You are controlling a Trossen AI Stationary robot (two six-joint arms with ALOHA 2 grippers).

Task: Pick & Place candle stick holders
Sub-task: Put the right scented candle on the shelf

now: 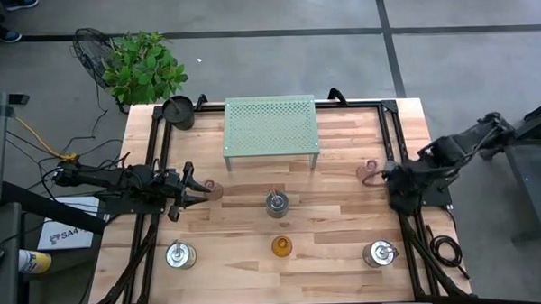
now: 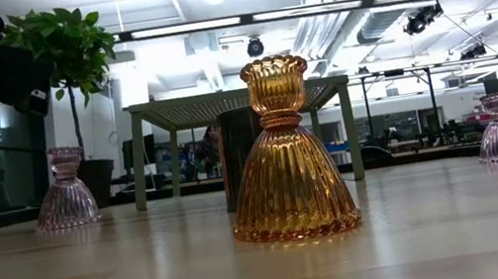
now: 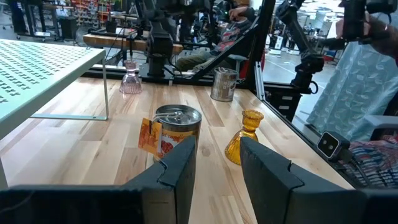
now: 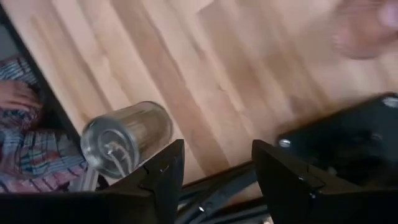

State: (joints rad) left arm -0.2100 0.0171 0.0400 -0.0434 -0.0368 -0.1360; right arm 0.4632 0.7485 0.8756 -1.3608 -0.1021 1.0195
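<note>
Three candle stick holders stand upright on their bases on the wooden table (image 1: 336, 222). A pale pink glass one (image 1: 213, 187) stands at mid-left and another (image 1: 370, 169) at mid-right. A silvery metal can is in the centre, one (image 1: 179, 255) near left, one (image 1: 380, 254) near right. The amber holder (image 1: 282, 246) is near centre, close in the low view (image 2: 286, 159). My left gripper (image 1: 196, 189) is open, level, its tips just left of the left pink holder, which its wrist view does not show. My right gripper (image 1: 394, 187) is open by the right edge and empty (image 4: 217, 180).
A pale green perforated shelf (image 1: 270, 125) on legs stands at far centre. A black round pot (image 1: 179, 110) sits at the far left corner, with a potted plant (image 1: 143, 66) beyond it. Black frame rails (image 1: 389, 139) run along the table's sides.
</note>
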